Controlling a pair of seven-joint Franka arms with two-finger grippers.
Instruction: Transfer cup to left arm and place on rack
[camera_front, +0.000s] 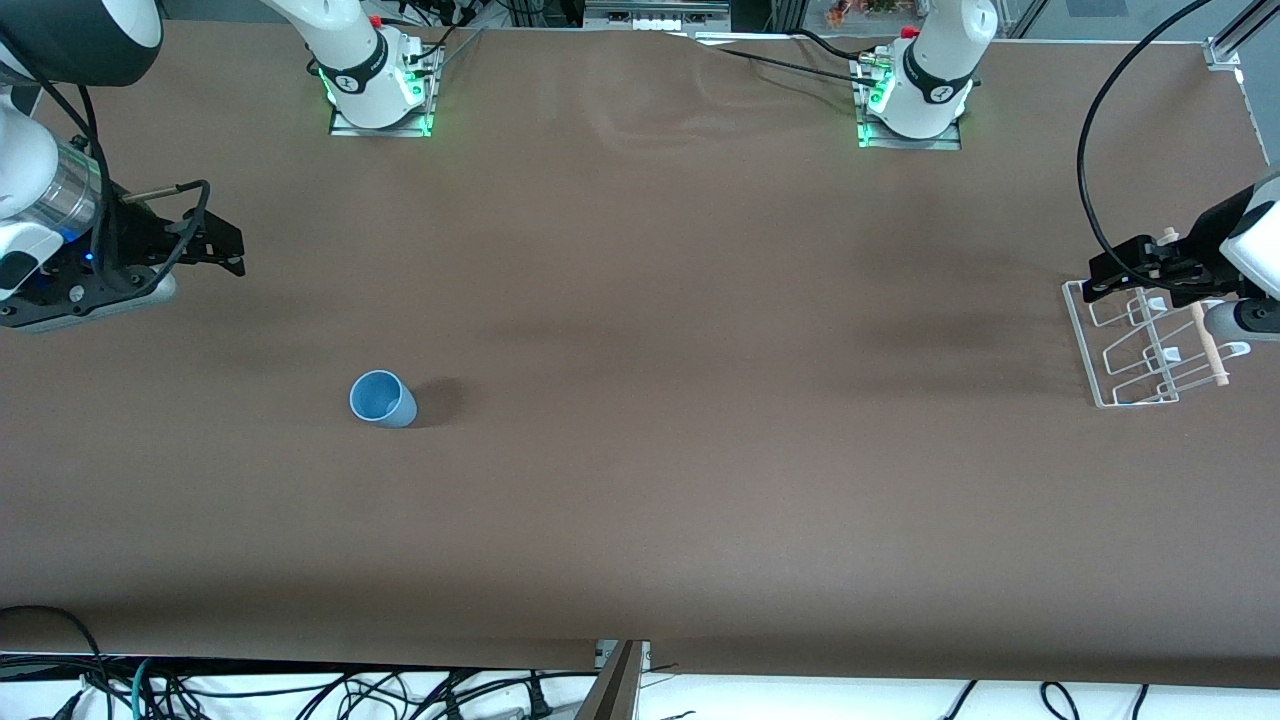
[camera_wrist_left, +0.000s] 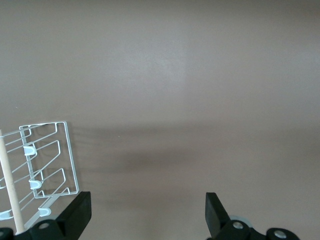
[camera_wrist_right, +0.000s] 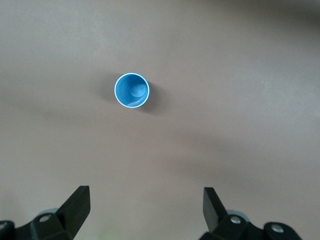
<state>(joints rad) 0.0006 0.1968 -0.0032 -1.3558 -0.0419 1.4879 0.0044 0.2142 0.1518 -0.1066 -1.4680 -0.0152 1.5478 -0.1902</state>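
Two arms hang over a brown counter (camera_front: 640, 480), each at its own end. The right gripper (camera_front: 225, 245) hovers above bare cloth at the right arm's end, its fingers (camera_wrist_right: 77, 205) spread wide with nothing between them. The cup (camera_front: 382, 399), a small light-blue tumbler, stands upright on the counter with its mouth up, nearer to the front camera than that gripper's spot and well apart from it. In the right wrist view the cup (camera_wrist_right: 132, 90) shows as a round blue rim seen from above, alone on the cloth, with a soft shadow beside it.

The left gripper (camera_front: 1110, 275) hovers over the corner of the rack (camera_front: 1140, 345) at the left arm's end of the counter. Its fingers (camera_wrist_left: 80, 212) are also spread wide and hold nothing. The rack, white wire with upright loops, lies flat on the counter, a pale wooden dowel (camera_front: 1208, 345) running along its outer side. In the left wrist view the rack (camera_wrist_left: 47, 160) sits beside one finger, with the dowel (camera_wrist_left: 11, 185) at the edge of that view.

The cup and the rack are well apart, at different ends of the counter.
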